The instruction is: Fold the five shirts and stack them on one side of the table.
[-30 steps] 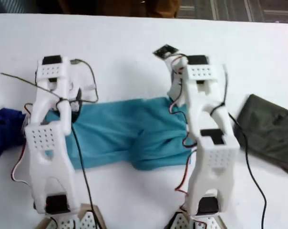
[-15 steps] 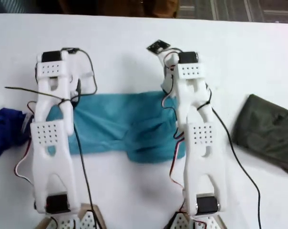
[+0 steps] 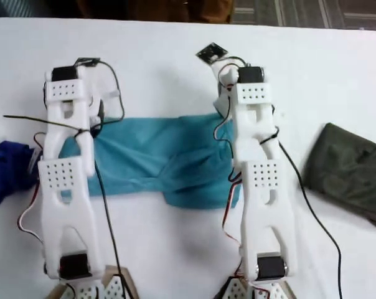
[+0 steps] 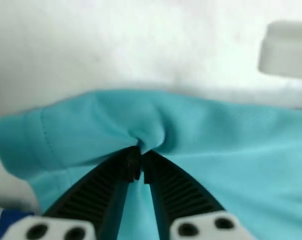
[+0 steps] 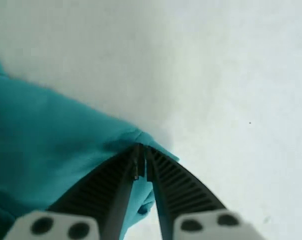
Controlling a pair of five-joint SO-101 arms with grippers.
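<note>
**Teal shirt mid-fold, held at both ends; most of the job still ahead**

Spread crosswise on the white bench, between the two arms: a teal shirt, partly doubled over, with a loose lump of cloth along its near edge. Left fingers pinched shut on the shirt's far edge near one end, cloth puckered at the tips. Right fingers likewise clamped tight, on a far corner at the other end.

At the left edge of the bench, just beside the left arm, a bunched blue shirt, apparently not yet folded. At the right, well apart from the teal one, a dark green shirt lying in a compact shape; perhaps already folded, hard to tell.

Judged from this: one fold under way, the teal shirt unfinished, no proper stack begun. Probably left to do: completing this fold, setting the teal shirt to one side, then handling the blue one and the rest of the five.
</note>
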